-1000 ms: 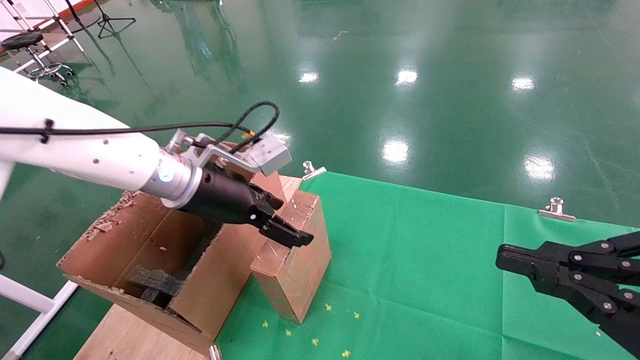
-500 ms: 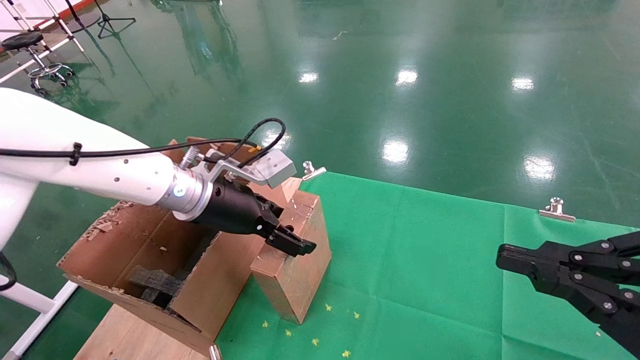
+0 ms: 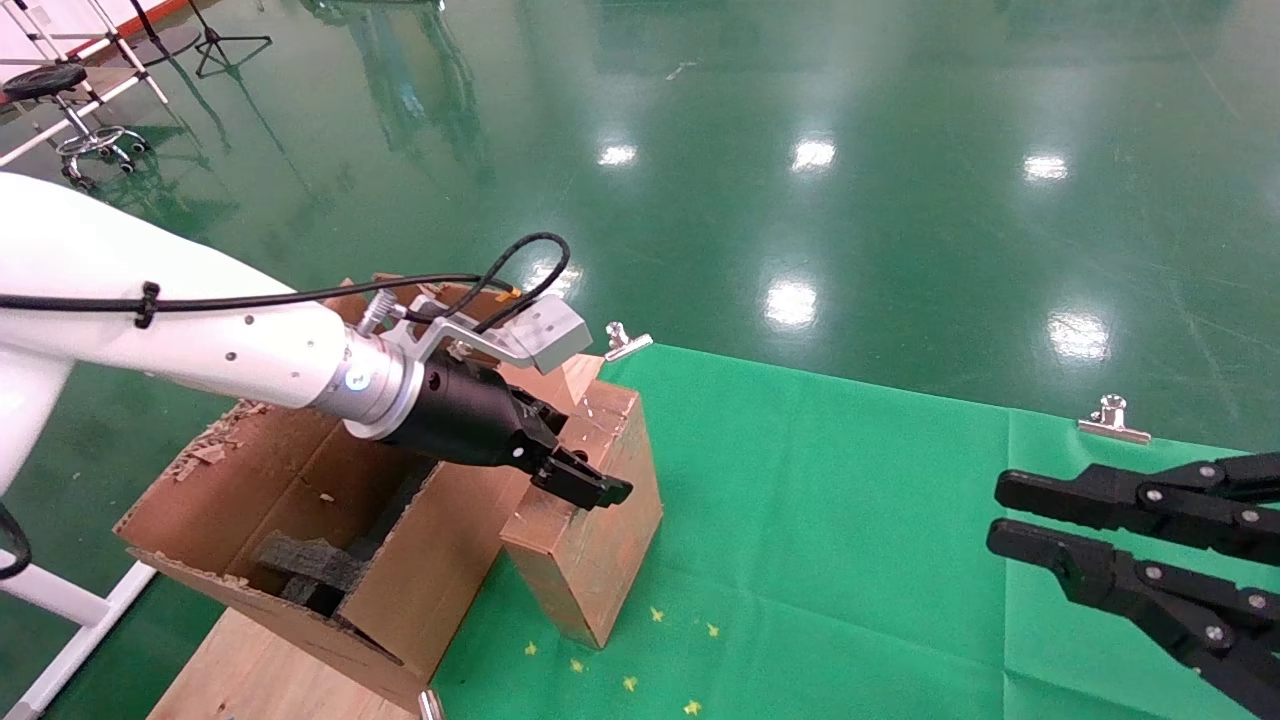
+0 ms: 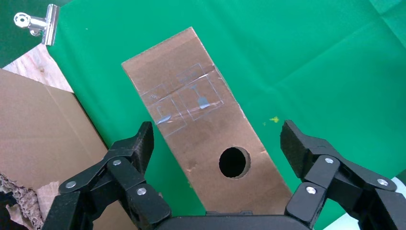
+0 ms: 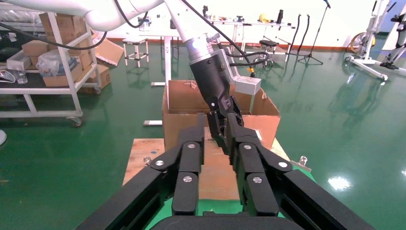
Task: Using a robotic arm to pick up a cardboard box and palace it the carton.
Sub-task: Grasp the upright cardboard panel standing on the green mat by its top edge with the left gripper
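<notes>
The cardboard box is a scuffed brown block standing on the green cloth beside the carton. My left gripper, on the white arm, hangs just above the box's top. In the left wrist view the gripper is open. Its fingers straddle the box, whose round hole lies between them, and they do not touch it. My right gripper hovers low over the cloth at the right, slightly open and empty. It also shows in the right wrist view.
Black foam lies inside the carton, which stands on a wooden board. The green cloth is held by silver clips. Beyond lies glossy green floor. Shelves stand far behind the carton.
My left gripper dropped slightly toward the box's top and then held still. My right gripper's fingers, shut before, have parted a little.
</notes>
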`<move>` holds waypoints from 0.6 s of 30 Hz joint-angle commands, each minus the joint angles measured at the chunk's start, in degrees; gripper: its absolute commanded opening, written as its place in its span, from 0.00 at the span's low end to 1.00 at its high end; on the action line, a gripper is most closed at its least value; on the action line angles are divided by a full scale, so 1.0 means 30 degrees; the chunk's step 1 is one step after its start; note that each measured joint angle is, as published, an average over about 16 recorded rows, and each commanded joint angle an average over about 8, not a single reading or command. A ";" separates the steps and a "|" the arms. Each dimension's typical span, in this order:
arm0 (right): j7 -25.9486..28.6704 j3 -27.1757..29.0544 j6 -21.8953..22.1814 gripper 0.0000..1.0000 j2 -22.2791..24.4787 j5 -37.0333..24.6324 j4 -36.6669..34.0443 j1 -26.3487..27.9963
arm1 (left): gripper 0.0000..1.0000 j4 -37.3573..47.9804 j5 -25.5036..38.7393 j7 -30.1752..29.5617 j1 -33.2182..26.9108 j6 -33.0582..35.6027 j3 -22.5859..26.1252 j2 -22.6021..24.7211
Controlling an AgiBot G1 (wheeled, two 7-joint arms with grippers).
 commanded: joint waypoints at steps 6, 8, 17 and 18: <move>0.0000 0.0000 0.0000 1.00 0.0000 0.0002 0.0000 0.0000 | 0.00 0.0003 -0.0018 -0.0003 -0.0035 0.0039 -0.0011 -0.0007; 0.0000 0.0000 0.0000 1.00 0.0000 0.0003 0.0000 0.0000 | 0.00 0.0003 -0.0020 -0.0004 -0.0041 0.0046 -0.0014 -0.0010; 0.0001 0.0000 -0.0001 1.00 0.0000 0.0002 0.0001 0.0001 | 0.00 0.0024 -0.0032 -0.0010 -0.0062 0.0062 -0.0031 -0.0015; 0.0001 0.0000 -0.0001 1.00 0.0000 0.0002 0.0001 0.0001 | 0.00 0.0060 -0.0038 0.0003 -0.0070 0.0062 -0.0032 -0.0008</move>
